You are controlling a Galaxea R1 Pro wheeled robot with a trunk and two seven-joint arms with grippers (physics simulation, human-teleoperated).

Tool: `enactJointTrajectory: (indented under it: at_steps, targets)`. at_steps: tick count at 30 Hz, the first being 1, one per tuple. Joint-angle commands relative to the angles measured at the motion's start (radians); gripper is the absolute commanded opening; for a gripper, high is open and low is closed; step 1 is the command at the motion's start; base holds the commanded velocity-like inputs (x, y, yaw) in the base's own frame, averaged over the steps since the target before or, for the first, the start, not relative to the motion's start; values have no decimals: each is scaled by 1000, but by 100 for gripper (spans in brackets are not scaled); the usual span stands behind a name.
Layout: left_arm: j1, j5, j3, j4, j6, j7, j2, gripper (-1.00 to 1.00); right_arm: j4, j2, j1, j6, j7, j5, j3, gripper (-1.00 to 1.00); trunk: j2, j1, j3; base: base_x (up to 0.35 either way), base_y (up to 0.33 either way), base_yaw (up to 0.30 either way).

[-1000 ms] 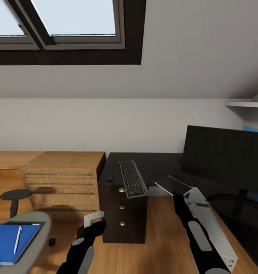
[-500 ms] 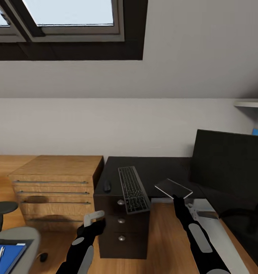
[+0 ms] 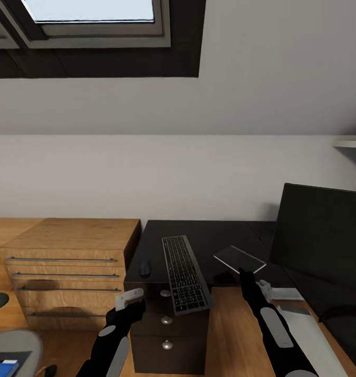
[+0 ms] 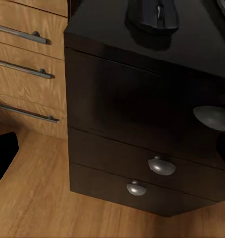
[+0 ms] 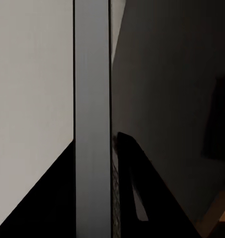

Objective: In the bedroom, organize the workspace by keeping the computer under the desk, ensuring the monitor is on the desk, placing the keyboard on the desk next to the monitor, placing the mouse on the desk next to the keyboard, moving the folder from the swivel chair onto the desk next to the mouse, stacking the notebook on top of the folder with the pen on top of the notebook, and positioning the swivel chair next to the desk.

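- Where the glossy black desk [image 3: 219, 235] meets the wall, the keyboard [image 3: 184, 273] lies lengthwise on top, its near end poking out past the front edge above the drawers.
- Mouse [image 3: 145, 268] sits on the desktop just left of the keyboard, close but apart; also seen from the left wrist cam [image 4: 153, 15], near the desk corner.
- Monitor [image 3: 324, 241] stands on the desk's right part, screen dark.
- Notebook [image 3: 239, 258] is held tilted in the air over the desk, btwn keyboard and monitor, by the right gripper [image 3: 244, 273], clamped on its near edge; right wrist cam shows the pale slab edge-on [image 5: 92, 119].
- Left gripper [image 3: 129, 299] hovers in front of the drawer unit [image 3: 167, 335], fingers parted, holding nothing.
- Drawer unit: 3 drawers w/ round knobs, all closed, contents unseen.
- Wooden drawer chest [image 3: 67, 262] left of the desk, drawers closed too.
- Swivel chair [image 3: 12, 351] seat at lower left; a blue folder [image 3: 2, 367] corner shows on it.
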Motion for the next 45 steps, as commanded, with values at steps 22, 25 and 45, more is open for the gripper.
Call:
enactJointTrajectory:
  at_steps: [22, 25, 45]
  targets:
    - [-1, 13, -1, -7, 4, 11, 0, 100, 0, 2, -1, 9, 7, -11, -5, -100, -155, 84, -70, 1, 0, 0]
    - [-1, 13, -1, -7, 4, 11, 0, 100, 0, 2, -1, 9, 7, -11, -5, -100, -176, 96, -79, 0, 0, 0]
    - [-1, 14, 1, -7, 4, 10, 0, 100, -1, 1, -1, 7, -45, -5, -4, 100, -190, 103, -86, 0, 0, 0]
